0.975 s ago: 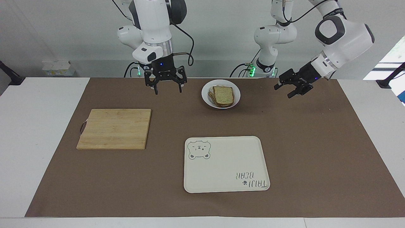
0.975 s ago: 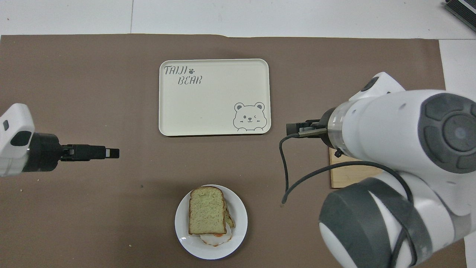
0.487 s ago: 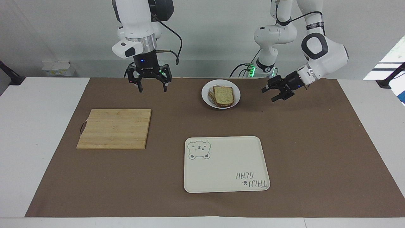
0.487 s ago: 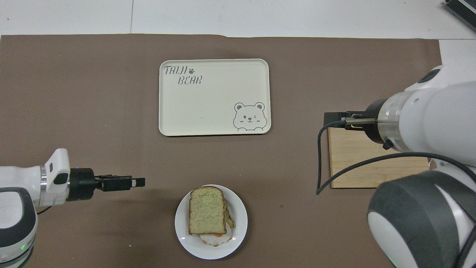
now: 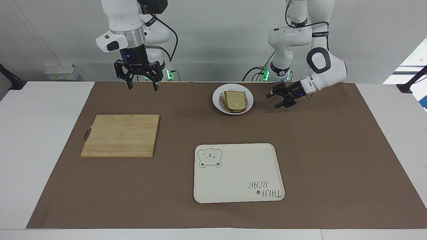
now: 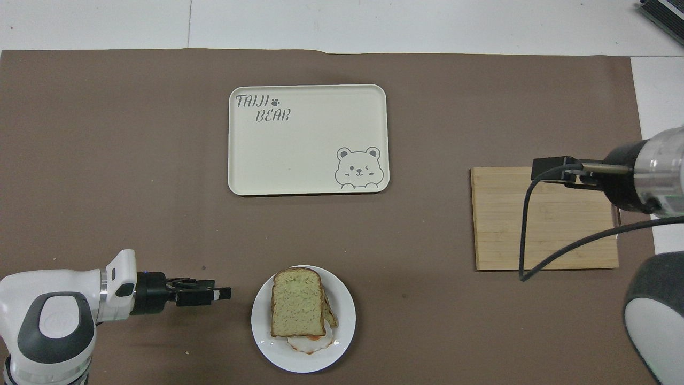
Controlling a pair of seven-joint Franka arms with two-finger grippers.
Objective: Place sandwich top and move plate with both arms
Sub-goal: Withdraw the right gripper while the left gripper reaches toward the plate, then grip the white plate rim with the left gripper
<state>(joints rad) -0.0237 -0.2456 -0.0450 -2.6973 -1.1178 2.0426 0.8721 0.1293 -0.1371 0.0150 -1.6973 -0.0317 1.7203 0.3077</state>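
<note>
The sandwich top [image 5: 236,100] lies on top of the stack on the white plate [image 5: 216,98], close to the robots. In the overhead view the slice [image 6: 297,310] covers a second slice and a fried egg on the plate [image 6: 344,321]. My left gripper [image 5: 273,101] is open and empty, low beside the plate toward the left arm's end, and points at it without touching; it also shows in the overhead view [image 6: 222,293]. My right gripper [image 5: 142,88] is open and empty, raised near the cutting board.
A cream bear tray [image 5: 238,173] lies farther from the robots than the plate. A wooden cutting board [image 5: 121,135] lies toward the right arm's end. A brown mat [image 5: 333,150] covers the table.
The left gripper has come down and moved in toward the plate. The right gripper has moved away from the plate toward its own end of the table.
</note>
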